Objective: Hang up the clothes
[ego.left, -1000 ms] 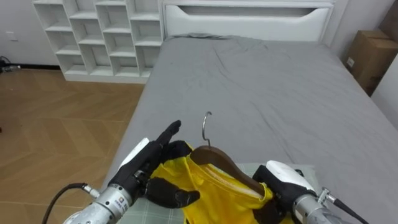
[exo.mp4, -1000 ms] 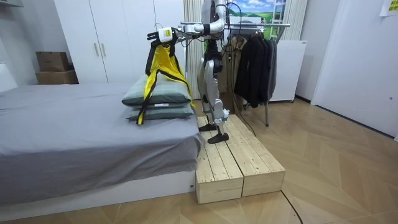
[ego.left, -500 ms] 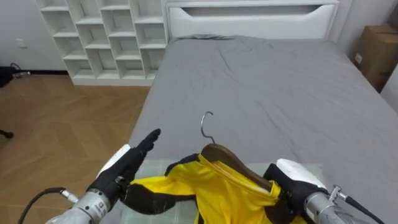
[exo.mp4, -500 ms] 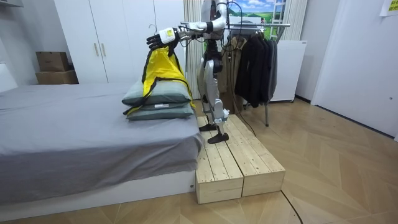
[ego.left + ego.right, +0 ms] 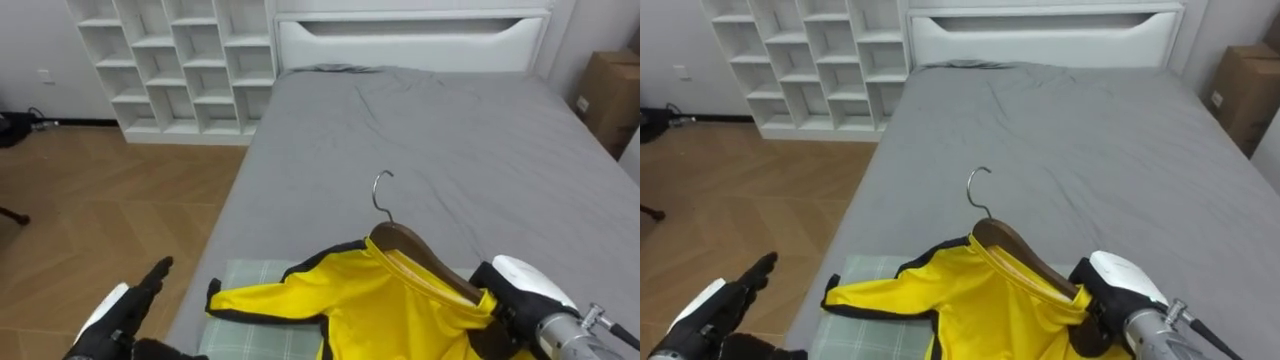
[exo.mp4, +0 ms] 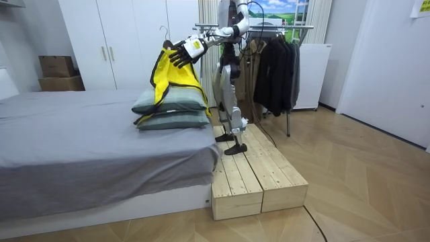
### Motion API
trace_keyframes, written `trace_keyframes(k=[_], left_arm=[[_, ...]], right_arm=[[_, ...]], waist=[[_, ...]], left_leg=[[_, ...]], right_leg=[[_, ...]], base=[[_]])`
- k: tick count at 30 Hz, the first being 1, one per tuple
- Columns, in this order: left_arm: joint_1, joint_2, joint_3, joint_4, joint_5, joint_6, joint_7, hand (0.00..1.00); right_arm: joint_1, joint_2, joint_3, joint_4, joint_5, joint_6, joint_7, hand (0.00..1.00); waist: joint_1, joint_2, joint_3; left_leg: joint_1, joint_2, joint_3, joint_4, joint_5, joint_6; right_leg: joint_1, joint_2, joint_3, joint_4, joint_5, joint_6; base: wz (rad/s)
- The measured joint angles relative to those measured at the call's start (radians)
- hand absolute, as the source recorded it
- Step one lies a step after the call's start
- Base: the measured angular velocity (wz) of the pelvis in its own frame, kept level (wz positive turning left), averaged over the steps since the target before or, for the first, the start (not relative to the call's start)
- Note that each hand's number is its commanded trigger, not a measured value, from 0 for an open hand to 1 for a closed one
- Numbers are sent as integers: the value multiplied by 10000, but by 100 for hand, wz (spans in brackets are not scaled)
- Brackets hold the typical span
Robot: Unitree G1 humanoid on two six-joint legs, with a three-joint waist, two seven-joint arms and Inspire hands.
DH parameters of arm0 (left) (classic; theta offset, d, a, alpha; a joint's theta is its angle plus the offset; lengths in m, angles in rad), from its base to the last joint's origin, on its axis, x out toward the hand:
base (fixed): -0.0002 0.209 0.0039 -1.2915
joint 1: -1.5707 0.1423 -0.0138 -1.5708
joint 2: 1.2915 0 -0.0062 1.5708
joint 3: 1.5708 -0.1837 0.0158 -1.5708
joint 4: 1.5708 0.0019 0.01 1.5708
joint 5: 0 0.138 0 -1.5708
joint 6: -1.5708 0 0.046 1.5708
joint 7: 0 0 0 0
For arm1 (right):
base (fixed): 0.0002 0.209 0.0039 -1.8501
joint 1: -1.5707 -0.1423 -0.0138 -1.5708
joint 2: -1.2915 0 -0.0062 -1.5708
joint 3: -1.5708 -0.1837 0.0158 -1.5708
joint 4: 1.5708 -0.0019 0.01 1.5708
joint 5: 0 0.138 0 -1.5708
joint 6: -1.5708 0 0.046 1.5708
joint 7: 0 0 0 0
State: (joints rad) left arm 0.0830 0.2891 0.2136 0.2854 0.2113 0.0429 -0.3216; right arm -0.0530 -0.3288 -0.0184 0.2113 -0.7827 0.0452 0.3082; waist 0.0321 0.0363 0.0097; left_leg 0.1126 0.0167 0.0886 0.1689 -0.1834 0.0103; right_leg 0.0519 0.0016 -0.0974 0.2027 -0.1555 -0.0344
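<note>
A yellow jacket (image 5: 380, 305) with dark trim sits on a wooden hanger (image 5: 425, 258) at the lower centre of the left eye view. Its metal hook stands upright, and one sleeve is spread out to the left. The right hand (image 5: 525, 292), at the lower right, has its fingers clamped round the hanger's right end and the jacket shoulder there. The left hand (image 5: 120, 318), at the lower left corner, holds nothing, with its fingers straight and close together. It hangs past the bed's left edge, over the wooden floor (image 5: 100, 210). The jacket lies over a green checked pillow (image 5: 250, 275) at the near corner of the grey bed (image 5: 430, 130), whose cover stretches bare beyond the hook up to a white headboard (image 5: 410, 40). A white cube shelf (image 5: 170, 60) stands at the upper left and a cardboard box (image 5: 605, 90) at the upper right. In the room view the robot stands on a wooden platform (image 6: 259, 175) beside the bed, with a clothes rack (image 6: 275, 28) of dark garments just behind it and open floor to the right of the frame.
</note>
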Motion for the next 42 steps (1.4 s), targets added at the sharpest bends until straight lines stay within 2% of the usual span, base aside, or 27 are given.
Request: trace_keyframes(k=[5, 7, 8, 12, 17, 19, 23, 25, 28, 30, 32, 35, 38, 42], left_arm=[[133, -79, 2, 977, -26, -10, 110, 0], [207, -91, 114, 1635, -16, 2, 274, 0], [232, -113, 179, 1773, -10, 6, 309, 0], [418, -232, 206, 2747, -6, 15, 576, 0], [524, -328, 207, 4705, -30, 17, 1121, 0], [776, -388, 209, 5454, -37, 6, 1231, 0], [1029, -390, 376, 6896, -12, 1, 1352, 0], [1350, -382, 477, 7539, 5, -12, 1438, 0], [1523, -380, 468, 8289, -2, 29, 1573, 0], [1647, -405, 465, 8853, -3, 229, 1583, 0], [1708, -421, 465, 9033, -4, 396, 1583, 0], [1702, -419, 464, 9141, -10, 425, 1585, 0], [1714, -428, 366, 9119, -31, 421, 1591, 0], [1523, -556, 137, 9116, -4, 432, 1591, 0]], right_arm=[[-1, 1, -56, -4, 15, 0, -5, 100], [0, 3, -60, -90, 13, 4, -5, 100], [0, 1, -61, -157, 1, 9, -5, 100], [-5, -15, -69, -343, 16, 11, -7, 100], [-3, -15, -80, -454, 272, 15, -94, 100], [7, -14, -98, -619, 352, 124, -88, 100], [12, -15, -146, -1351, 316, 226, -57, 100], [47, -15, -151, -1682, 409, 218, -52, 100], [64, -14, -154, -1734, 409, 223, -60, 100], [76, -14, -154, -1771, 405, 234, -60, 100], [76, -12, -153, -1814, 412, 296, -61, 100], [76, -10, -154, -1815, 411, 398, -64, 100], [76, -10, -154, -1840, 413, 409, -72, 100], [74, -9, -155, -1936, 424, 411, -72, 100]], waist=[[22, -36, -22], [25, -121, -89], [25, -143, -87], [55, -306, -166], [34, -393, -111], [37, -460, -74], [134, -546, -56], [229, -642, -106], [297, -690, -139], [327, -698, -135], [386, -663, -107], [473, -662, -87], [458, -770, -42], [381, -901, -45]], left_leg=[[-56, -40, -26, -3, 1, 1], [-141, -42, -25, -2, 1, 1], [-154, -36, -25, -3, 1, 1], [-95, -25, -9, -13, 1, 1], [46, -12, 0, -83, -1, -1], [63, -9, 51, -135, -4, -5], [0, 13, 159, -233, -17, -15], [39, 20, 167, -235, -39, -23], [68, 50, 162, -226, -96, -29], [91, 68, 129, -223, -180, -29], [109, 74, 115, -223, -232, -27], [100, 63, 113, -222, -233, -24], [17, 61, 114, -150, -229, -23], [-62, 37, 111, -126, -228, -24]], right_leg=[[-52, -26, -55, 33, -36, 31], [-155, -38, -92, 49, -52, 25], [-173, -35, -97, 49, -50, 23], [-110, -31, -110, 26, -50, 22], [-3, -12, -103, -4, -52, 20], [-38, 16, -2, 10, -66, 8], [-159, 72, 134, -19, -75, 7], [-134, 87, 151, -12, -62, 0], [-84, 119, 150, -3, -47, -6], [-18, 128, 137, -39, -66, 11], [-18, 139, 119, -52, -75, 22], [4, 129, 114, -142, -75, 23], [1, 120, 131, -165, -78, 26], [-18, 33, -6, -178, -124, 51]], base=[[2], [0], [0], [0], [0], [-5], [-11], [0], [1], [7], [2], [0], [0], [2]])
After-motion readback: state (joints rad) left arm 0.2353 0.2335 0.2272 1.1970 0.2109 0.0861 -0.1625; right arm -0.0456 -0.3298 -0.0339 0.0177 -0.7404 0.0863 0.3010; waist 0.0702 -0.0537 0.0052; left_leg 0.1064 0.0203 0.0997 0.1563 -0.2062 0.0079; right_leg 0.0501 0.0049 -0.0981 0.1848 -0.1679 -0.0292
